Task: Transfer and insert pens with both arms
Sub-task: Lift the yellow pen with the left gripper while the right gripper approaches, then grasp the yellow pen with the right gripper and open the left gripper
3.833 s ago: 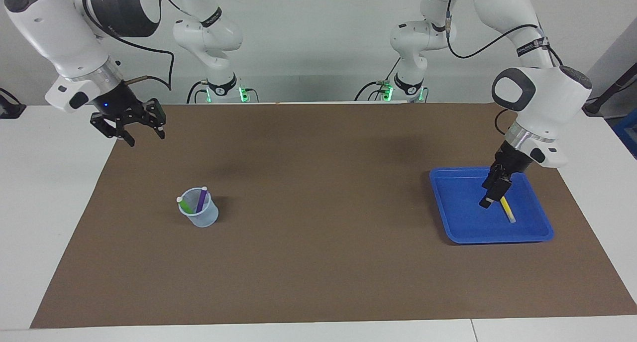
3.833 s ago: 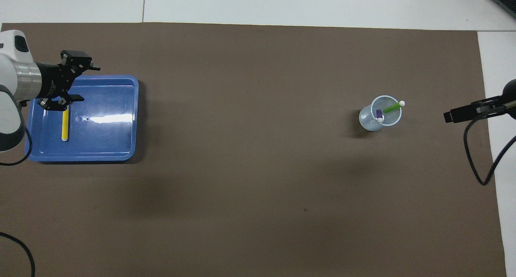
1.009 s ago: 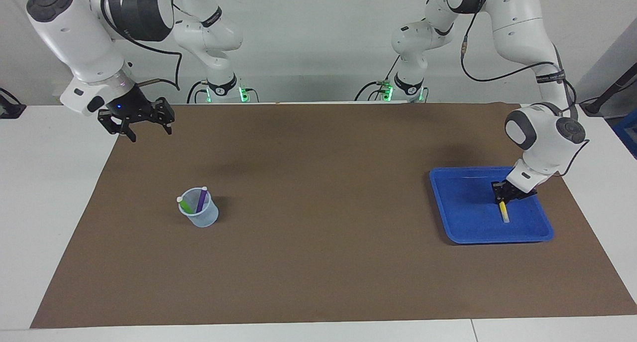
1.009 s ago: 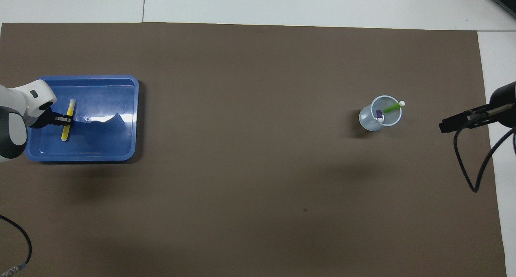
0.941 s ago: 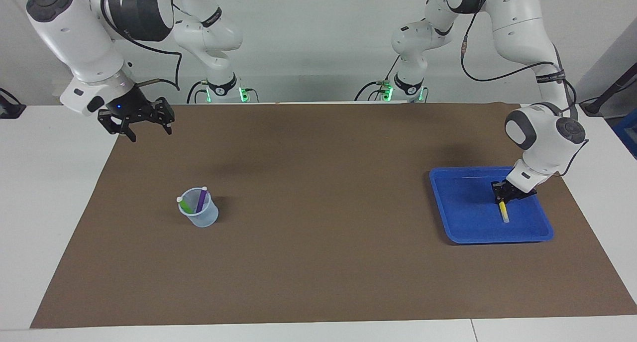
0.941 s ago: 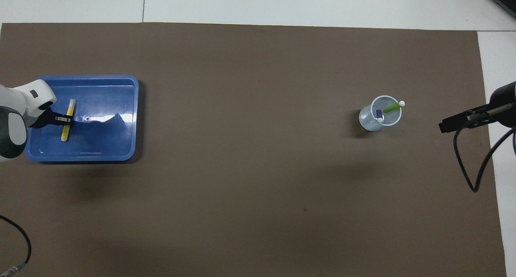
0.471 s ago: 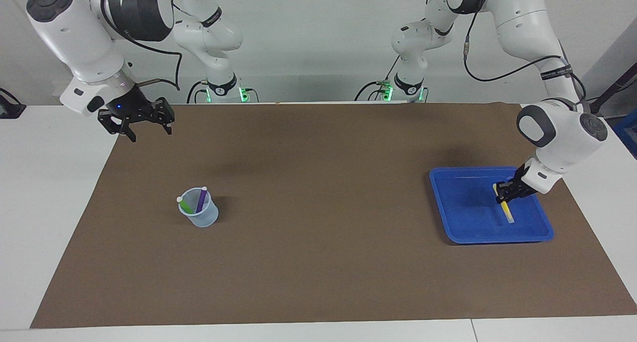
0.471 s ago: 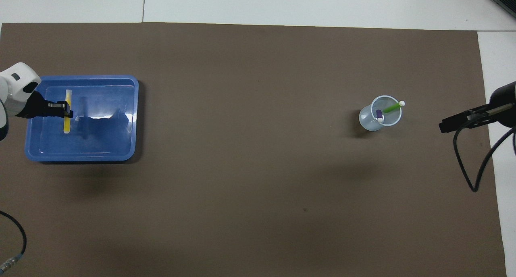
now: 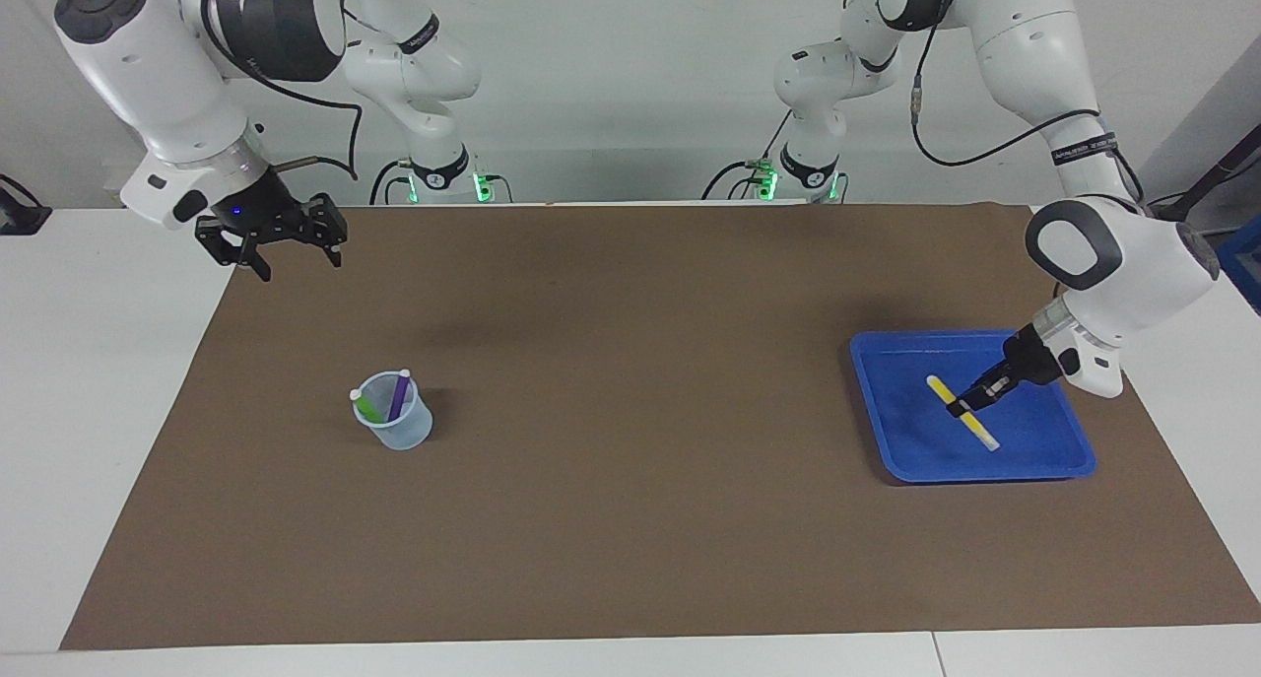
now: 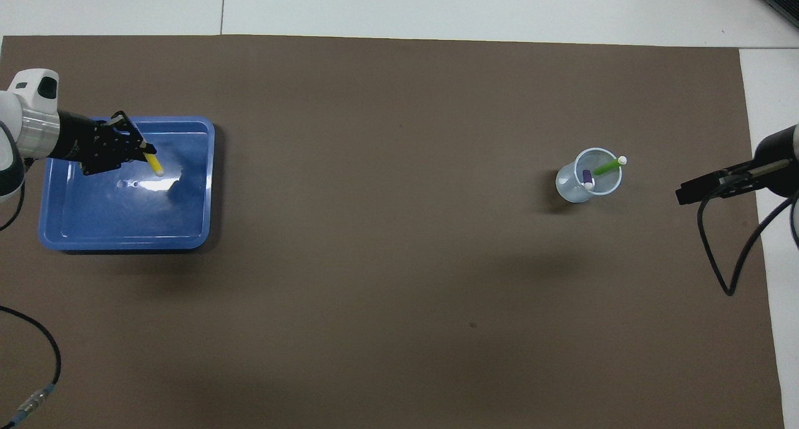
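Yellow pen (image 9: 962, 416) hangs pinched in left pincer (image 9: 958, 408) above blue tray (image 9: 892, 423).

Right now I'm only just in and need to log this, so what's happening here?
The left hand is shut on the yellow pen, raised over the blue tray. The green pen and purple pen already stand in the clear cup. The right hand waits open above the mat's edge.
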